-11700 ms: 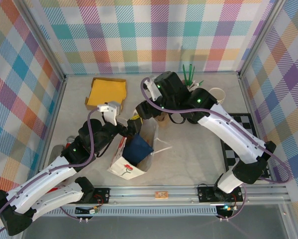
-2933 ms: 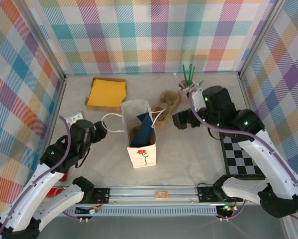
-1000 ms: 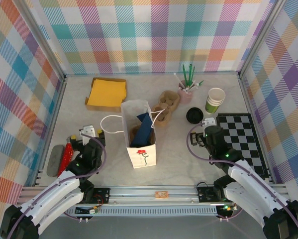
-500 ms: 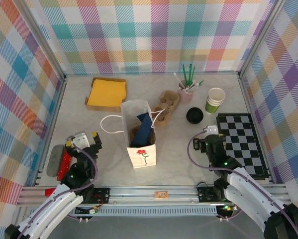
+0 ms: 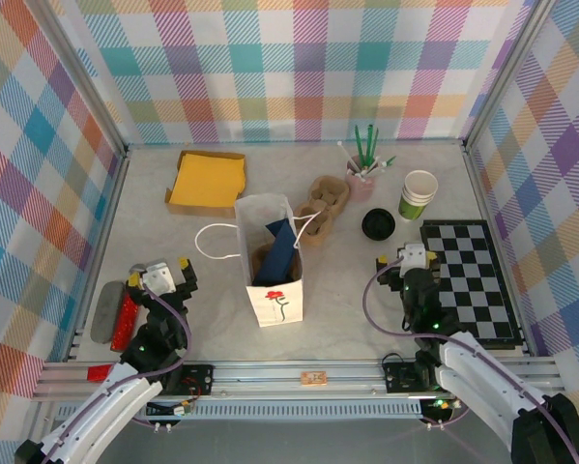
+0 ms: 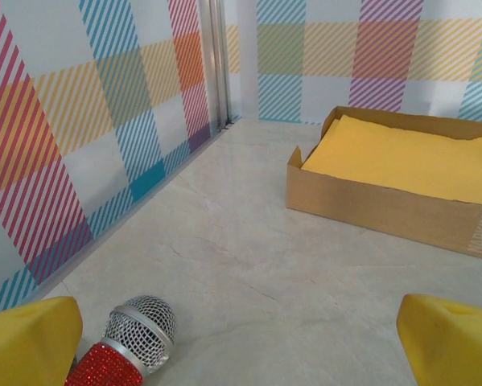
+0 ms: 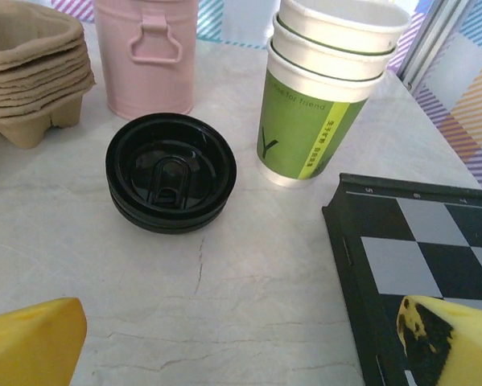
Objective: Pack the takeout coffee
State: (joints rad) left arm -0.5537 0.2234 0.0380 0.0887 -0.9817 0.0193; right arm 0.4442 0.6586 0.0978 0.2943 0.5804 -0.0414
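The lidded takeout coffee cup is hidden or out of view. A white paper bag (image 5: 275,261) with a red flower print stands upright mid-table, a blue item and something brown inside it. My left gripper (image 5: 159,275) (image 6: 241,342) hangs open near the front left, well clear of the bag, nothing between its yellow fingers (image 6: 27,342). Over at the front right, my right gripper (image 5: 406,259) (image 7: 241,342) is open and empty too, short of a stack of black lids (image 7: 170,170) (image 5: 377,224) and a stack of lidless green cups (image 7: 325,92) (image 5: 418,193).
A red microphone (image 6: 124,346) (image 5: 126,311) lies by the left gripper. A box of yellow napkins (image 5: 208,181) sits at back left. Brown pulp carriers (image 5: 321,203), a pink pot of sticks (image 5: 362,172) and a black checkerboard (image 5: 468,275) are on the right.
Both arms have drawn back toward the near edge and sit low at the front. The bag, tilted and held at first, now stands upright on its own.
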